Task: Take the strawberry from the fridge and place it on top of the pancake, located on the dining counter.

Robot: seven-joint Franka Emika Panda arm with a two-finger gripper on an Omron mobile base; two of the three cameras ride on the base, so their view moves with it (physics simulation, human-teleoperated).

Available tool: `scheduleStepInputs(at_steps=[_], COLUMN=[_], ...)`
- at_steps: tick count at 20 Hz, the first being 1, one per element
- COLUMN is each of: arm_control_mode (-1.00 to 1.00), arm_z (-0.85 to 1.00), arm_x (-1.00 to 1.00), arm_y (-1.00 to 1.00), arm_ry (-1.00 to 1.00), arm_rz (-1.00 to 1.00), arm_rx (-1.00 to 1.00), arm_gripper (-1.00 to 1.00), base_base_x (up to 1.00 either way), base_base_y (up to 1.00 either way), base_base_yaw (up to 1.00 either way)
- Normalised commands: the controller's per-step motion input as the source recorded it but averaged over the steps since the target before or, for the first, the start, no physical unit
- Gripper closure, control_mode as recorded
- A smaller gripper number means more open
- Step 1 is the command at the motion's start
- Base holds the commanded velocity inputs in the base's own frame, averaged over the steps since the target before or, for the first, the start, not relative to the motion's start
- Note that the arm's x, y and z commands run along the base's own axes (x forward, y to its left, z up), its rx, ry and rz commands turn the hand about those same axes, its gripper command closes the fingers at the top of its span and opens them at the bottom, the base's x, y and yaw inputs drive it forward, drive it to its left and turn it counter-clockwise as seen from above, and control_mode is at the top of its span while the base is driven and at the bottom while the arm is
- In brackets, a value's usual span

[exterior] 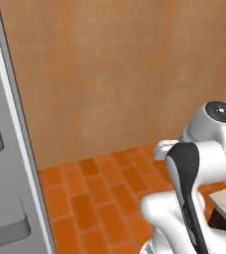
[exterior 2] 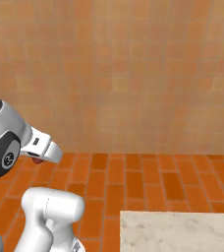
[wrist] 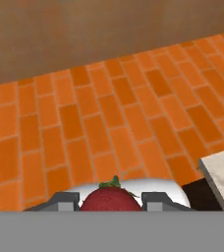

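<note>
One strawberry (wrist: 109,199) in claw (wrist: 109,202).

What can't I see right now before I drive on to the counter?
- Pancake: none in frame; the dining counter is cut off by the bottom edge in the right base view, just a corner in the hand view.
- Strawberry: lower half hidden by the bottom band, so the end effector contact is unseen.
- Fridge: cropped at the left edge in the left base view.

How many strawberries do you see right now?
1. The strawberry sits between the fingers in the hand view, above orange brick floor. Others may be out of view.
</note>
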Motion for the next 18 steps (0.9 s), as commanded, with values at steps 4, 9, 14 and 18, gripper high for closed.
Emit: scheduleStepInputs(at_steps=[4,9,14,18], arm_control_mode=[1.0,1.0,1.0,1.0], arm_z=[0.0,0.0,0.0,0.0], arm_x=[0.0,0.0,0.0,0.0], arm_y=[0.0,0.0,0.0,0.0], arm_ry=[0.0,0.0,0.0,0.0], arm_rz=[0.0,0.0,0.0,0.0], arm_rx=[0.0,0.0,0.0,0.0], arm_gripper=[1.0,1.0,1.0,1.0], base_base_x=[0.76,0.83,1.0,1.0], base_base_y=[0.07,0.0,0.01,0.0], base_base_yaw=[-0.04,-0.03,-0.01,-0.17])
